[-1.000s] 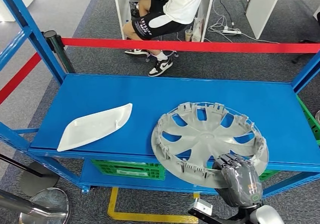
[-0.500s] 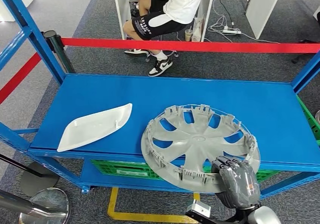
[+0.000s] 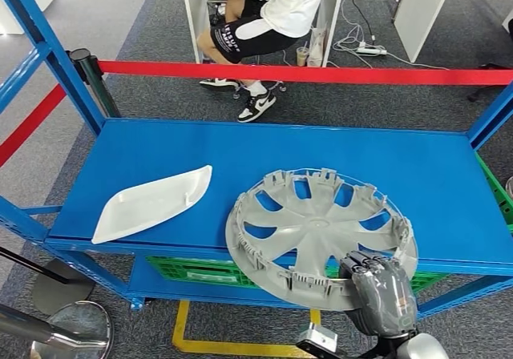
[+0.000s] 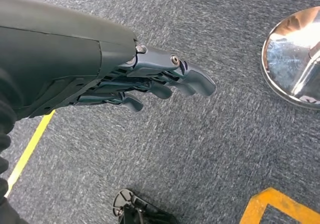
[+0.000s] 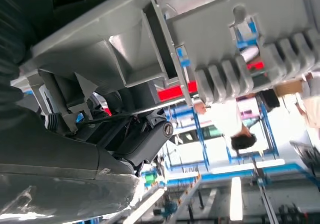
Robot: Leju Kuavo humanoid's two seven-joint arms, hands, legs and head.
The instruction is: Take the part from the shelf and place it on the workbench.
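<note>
Hubcap (image 3: pixel 314 232) of matte grey plastic, round, with broad curved spokes and a ring of small clips along its rim, lies face down on the glossy blue metal shelf (image 3: pixel 181 147), its near edge jutting past the shelf front. Right hand (image 3: pixel 380 293), in a grey ribbed cover, grips that near rim. Beside the hubcap on the shelf lies a smooth, white, pointed trim panel (image 3: pixel 151 203). Left hand (image 4: pixel 151 81) hangs over grey carpet (image 4: pixel 226 149), fingers nearly straight, holding nothing.
</note>
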